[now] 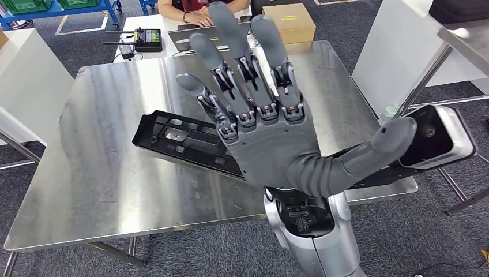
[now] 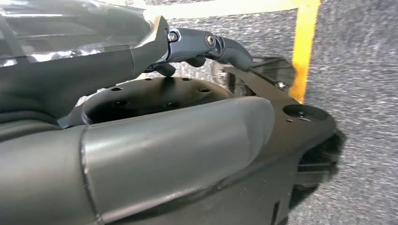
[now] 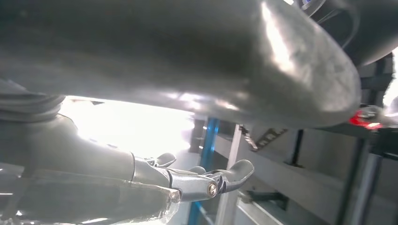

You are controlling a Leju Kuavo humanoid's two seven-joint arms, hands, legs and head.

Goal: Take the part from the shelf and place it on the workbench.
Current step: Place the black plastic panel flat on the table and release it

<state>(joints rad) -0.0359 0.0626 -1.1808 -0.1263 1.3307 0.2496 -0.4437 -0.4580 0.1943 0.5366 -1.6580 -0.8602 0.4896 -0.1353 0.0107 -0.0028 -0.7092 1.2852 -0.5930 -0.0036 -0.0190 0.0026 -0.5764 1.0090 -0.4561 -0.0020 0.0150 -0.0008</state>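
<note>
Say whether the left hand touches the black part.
Cannot tell: the left wrist view has the left hand overlapping the black part, hiding any gap.

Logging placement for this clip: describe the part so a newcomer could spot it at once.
The steel workbench fills the head view's middle. Lying slantwise on it, partly hidden by the open right hand, is the part: a long, flat black panel with cut-outs, unlike the tan cardboard box beyond.
</note>
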